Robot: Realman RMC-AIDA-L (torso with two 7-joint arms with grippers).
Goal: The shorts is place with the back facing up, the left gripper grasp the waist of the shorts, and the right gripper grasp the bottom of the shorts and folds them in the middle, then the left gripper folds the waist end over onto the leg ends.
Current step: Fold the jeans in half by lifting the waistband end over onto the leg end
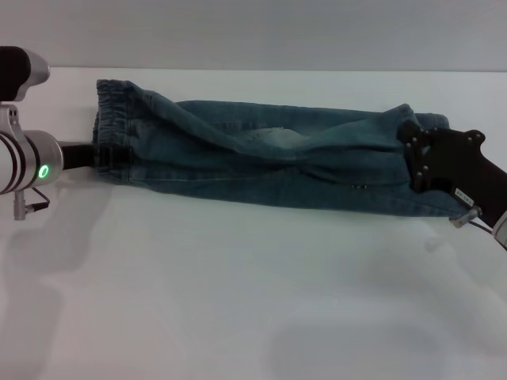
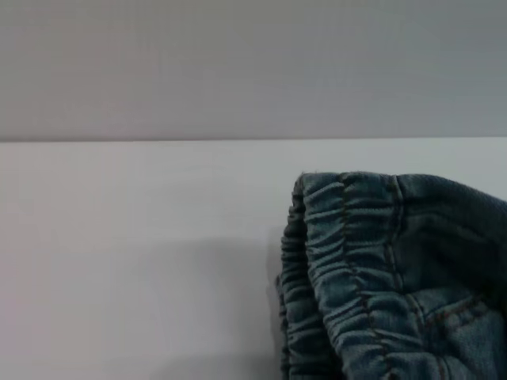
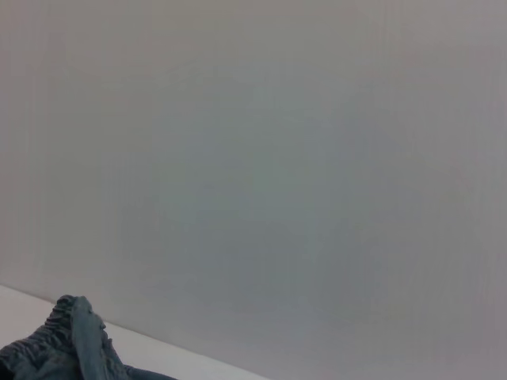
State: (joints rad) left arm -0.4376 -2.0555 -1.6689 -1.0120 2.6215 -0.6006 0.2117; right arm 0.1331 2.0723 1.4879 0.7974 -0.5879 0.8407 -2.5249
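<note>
The shorts [image 1: 261, 158] lie folded lengthwise in a long band across the far part of the white table [image 1: 238, 301]. The ruffled waist [image 1: 111, 119] is at the left end. It shows in the lower right of the left wrist view [image 2: 356, 261]. My left gripper [image 1: 107, 157], with a green ring on its wrist, reaches in from the left and is shut on the waist's near edge. At the right end, my right gripper [image 1: 410, 158] is shut on the bottom of the shorts [image 1: 432, 123], its black body lying over the denim. A bunch of denim [image 3: 71, 340] shows in the right wrist view.
A grey wall [image 1: 253, 32] rises right behind the table's far edge, close to the shorts. The bare white tabletop stretches from the shorts to the near edge.
</note>
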